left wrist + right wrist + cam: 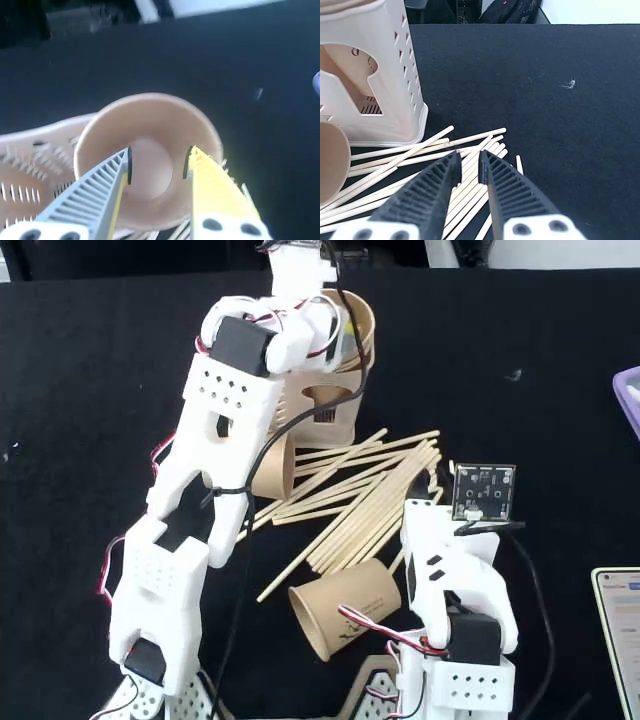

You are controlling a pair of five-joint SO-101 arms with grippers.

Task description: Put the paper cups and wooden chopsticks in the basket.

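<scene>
The perforated beige basket [330, 425] stands at the back of the black table. A paper cup [355, 330] sits tilted at its top, and my left gripper [158, 164] hovers open over that cup's mouth [150, 145], with the basket's rim [30, 150] beside it. Two more cups lie on their sides, one [275, 468] by the basket and one [345, 605] near the front. Wooden chopsticks [370, 490] are strewn between them. My right gripper [468, 155] is slightly open and empty well above the chopsticks [420, 155], close to the basket [385, 60] and a lying cup [330, 155].
A purple object [630, 395] pokes in at the right edge. A phone-like screen [618, 630] lies at the front right. Bare black cloth stretches right of the chopsticks [560, 125].
</scene>
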